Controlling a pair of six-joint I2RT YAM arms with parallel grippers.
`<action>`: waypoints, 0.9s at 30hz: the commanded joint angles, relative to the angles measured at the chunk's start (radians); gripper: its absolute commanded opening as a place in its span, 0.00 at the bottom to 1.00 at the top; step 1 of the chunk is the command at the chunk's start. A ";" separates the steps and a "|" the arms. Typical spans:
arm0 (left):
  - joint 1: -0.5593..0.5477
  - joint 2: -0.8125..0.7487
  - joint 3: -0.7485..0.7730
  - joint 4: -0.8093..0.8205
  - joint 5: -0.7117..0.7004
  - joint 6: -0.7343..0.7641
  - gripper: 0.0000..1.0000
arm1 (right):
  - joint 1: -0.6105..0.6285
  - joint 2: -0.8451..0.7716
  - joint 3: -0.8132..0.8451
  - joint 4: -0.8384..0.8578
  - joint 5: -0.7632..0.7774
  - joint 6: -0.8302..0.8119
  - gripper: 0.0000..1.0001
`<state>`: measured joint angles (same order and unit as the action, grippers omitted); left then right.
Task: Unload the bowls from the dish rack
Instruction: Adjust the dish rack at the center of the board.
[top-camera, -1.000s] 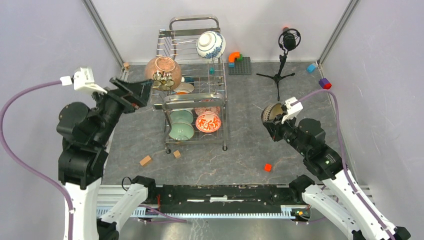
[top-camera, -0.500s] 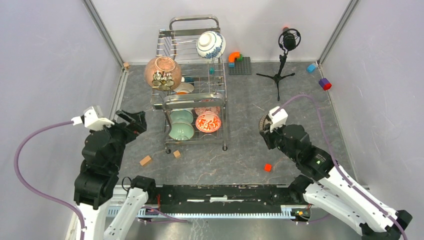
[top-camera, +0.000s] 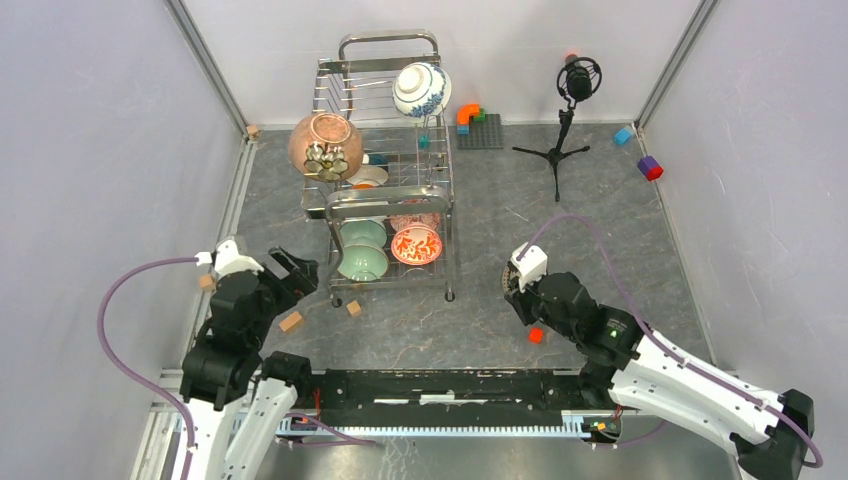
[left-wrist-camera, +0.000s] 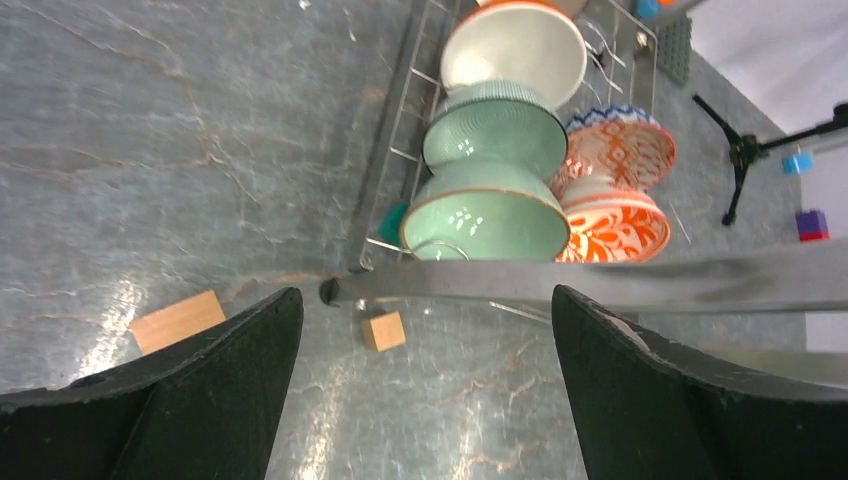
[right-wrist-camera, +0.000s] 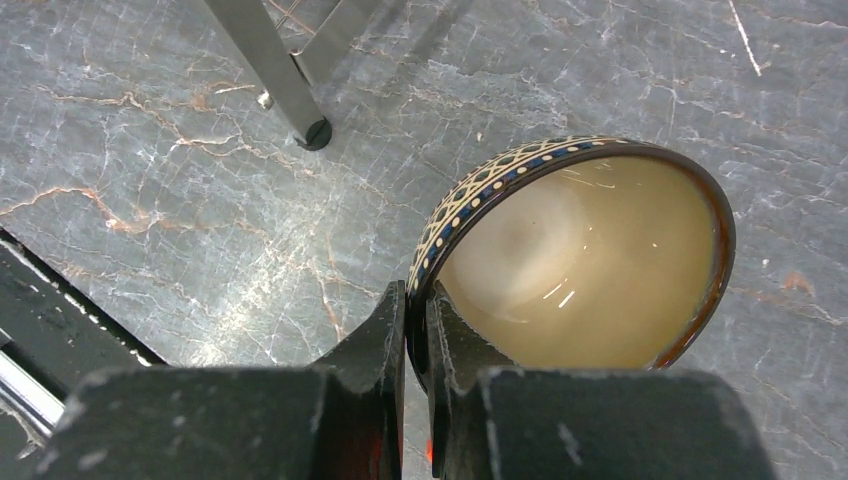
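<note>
The dish rack (top-camera: 388, 193) stands at the back middle of the table. On its upper tier rest a brown bowl (top-camera: 325, 145) and a blue-and-white bowl (top-camera: 421, 89). Its lower tier holds pale green bowls (top-camera: 361, 262), a red-and-white floral bowl (top-camera: 416, 244) and an orange-rimmed white bowl (top-camera: 368, 178). My left gripper (top-camera: 300, 272) is open and empty, low at the rack's front left corner; in the left wrist view (left-wrist-camera: 425, 296) the green bowls (left-wrist-camera: 487, 215) show beyond it. My right gripper (right-wrist-camera: 415, 300) is shut on the rim of a tan bowl (right-wrist-camera: 590, 260) just above the floor, right of the rack's leg.
Two wooden blocks (top-camera: 291, 321) (top-camera: 353, 308) lie in front of the rack. A red block (top-camera: 536, 335) lies by my right wrist. A black microphone tripod (top-camera: 560, 150) stands at the back right, with coloured blocks (top-camera: 650, 167) near the walls.
Both arms drew back toward the near edge and lowered. My left gripper left the brown bowl and dropped to the rack's front left. My right gripper carried the tan bowl nearer.
</note>
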<state>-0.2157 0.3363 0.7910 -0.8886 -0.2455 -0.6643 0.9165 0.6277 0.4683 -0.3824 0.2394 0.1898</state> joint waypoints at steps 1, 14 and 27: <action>-0.001 -0.044 0.005 0.010 0.125 -0.025 1.00 | 0.004 -0.046 0.005 0.136 -0.018 0.019 0.00; -0.056 -0.010 -0.044 0.194 0.520 0.226 1.00 | 0.003 -0.075 -0.012 0.157 -0.065 0.008 0.00; -0.056 -0.025 -0.255 0.562 0.377 0.122 0.70 | 0.004 -0.111 -0.067 0.189 -0.066 0.010 0.00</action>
<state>-0.2707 0.3004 0.5659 -0.5205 0.1665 -0.5022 0.9165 0.5369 0.3946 -0.3111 0.1658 0.2104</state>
